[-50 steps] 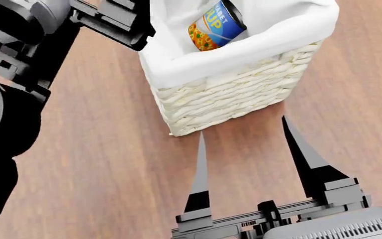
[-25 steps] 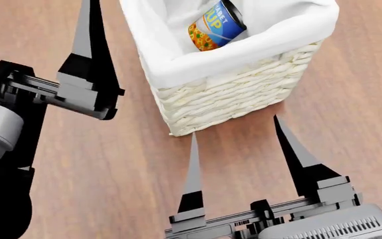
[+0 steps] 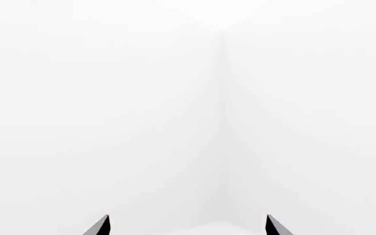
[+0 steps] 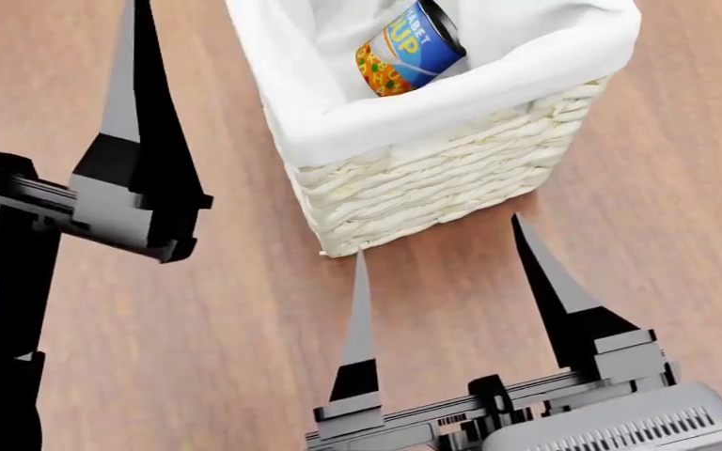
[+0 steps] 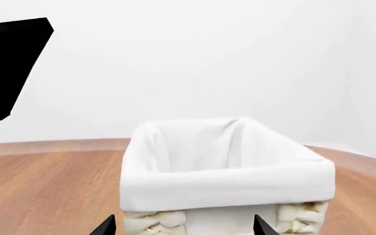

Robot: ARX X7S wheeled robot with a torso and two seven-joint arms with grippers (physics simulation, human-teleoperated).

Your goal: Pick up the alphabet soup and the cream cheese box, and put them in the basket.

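basket point(image 5: 227, 183): straight ahead at my 12 o'clock, white liner folded over the rim, wicker showing below
my right tool point(image 5: 183, 226): two dark fingertips spread apart, nothing between them
table point(image 5: 44, 191): brown wood under the basket
dark shape point(image 5: 8, 66): about 10 o'clock, cannot identify

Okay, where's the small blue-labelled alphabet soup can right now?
In the head view, the alphabet soup can lies tilted inside the cream-white woven wicker basket, on its white cloth liner, ahead of both grippers.
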